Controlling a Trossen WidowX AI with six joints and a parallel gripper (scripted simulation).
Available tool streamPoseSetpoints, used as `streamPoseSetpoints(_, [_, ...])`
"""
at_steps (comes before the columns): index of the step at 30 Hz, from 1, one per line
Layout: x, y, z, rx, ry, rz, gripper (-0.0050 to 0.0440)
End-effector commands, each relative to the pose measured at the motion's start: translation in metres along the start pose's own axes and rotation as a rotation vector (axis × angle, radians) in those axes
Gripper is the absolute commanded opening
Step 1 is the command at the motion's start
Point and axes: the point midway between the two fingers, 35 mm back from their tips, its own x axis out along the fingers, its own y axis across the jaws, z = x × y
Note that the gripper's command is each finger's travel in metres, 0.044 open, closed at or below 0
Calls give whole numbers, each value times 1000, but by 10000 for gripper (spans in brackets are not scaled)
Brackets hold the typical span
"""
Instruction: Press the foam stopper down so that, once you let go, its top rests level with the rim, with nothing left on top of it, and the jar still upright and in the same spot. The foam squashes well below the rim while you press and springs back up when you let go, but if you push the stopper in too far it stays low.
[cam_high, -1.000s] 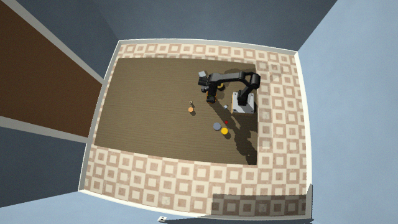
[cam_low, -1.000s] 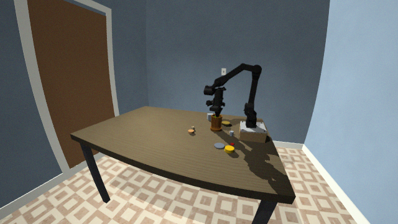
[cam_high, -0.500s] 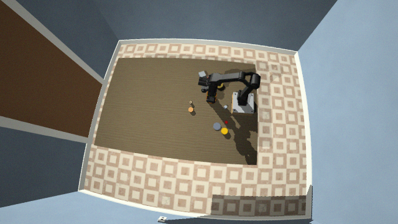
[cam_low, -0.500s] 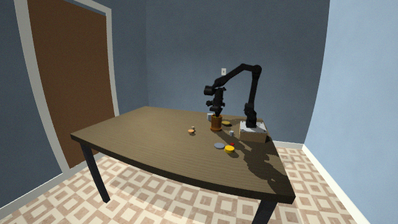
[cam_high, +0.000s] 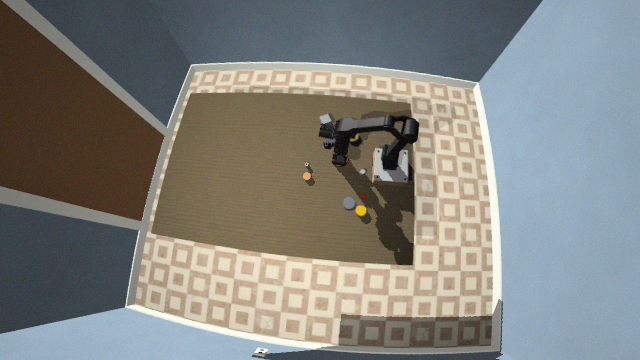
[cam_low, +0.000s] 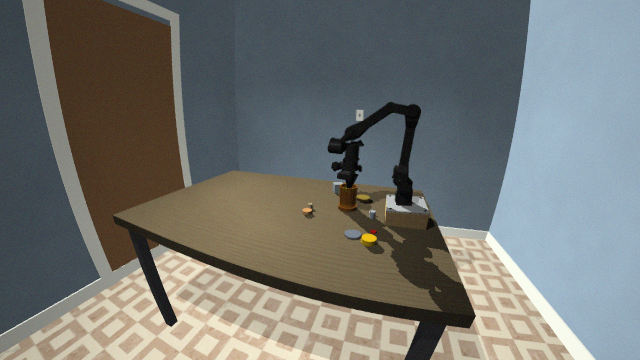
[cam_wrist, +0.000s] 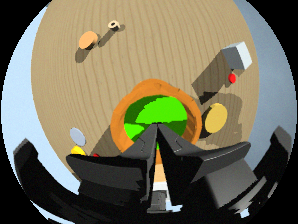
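Note:
The orange jar stands upright on the table. The bright green stopper is inside its mouth, with the jar's inner wall showing above the green top, which sits below the rim in the wrist view. My gripper is shut and empty, pointing down. Its fingertips are over the stopper, near the middle, at about rim height or just inside the mouth; whether they touch the foam is not clear. The fingers hide the near part of the stopper and rim. In the top view the arm mostly covers the jar.
A dull yellow disc and a grey box stand near the jar. An orange disc, a blue-grey disc, a bright yellow cylinder and a small pale cylinder lie around.

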Motion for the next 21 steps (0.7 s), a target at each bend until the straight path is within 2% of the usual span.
streamPoseSetpoints(1, [1,0,-1,2,3,1,0])
streamPoseSetpoints(21, [3,0,-3,2,4,1,0])
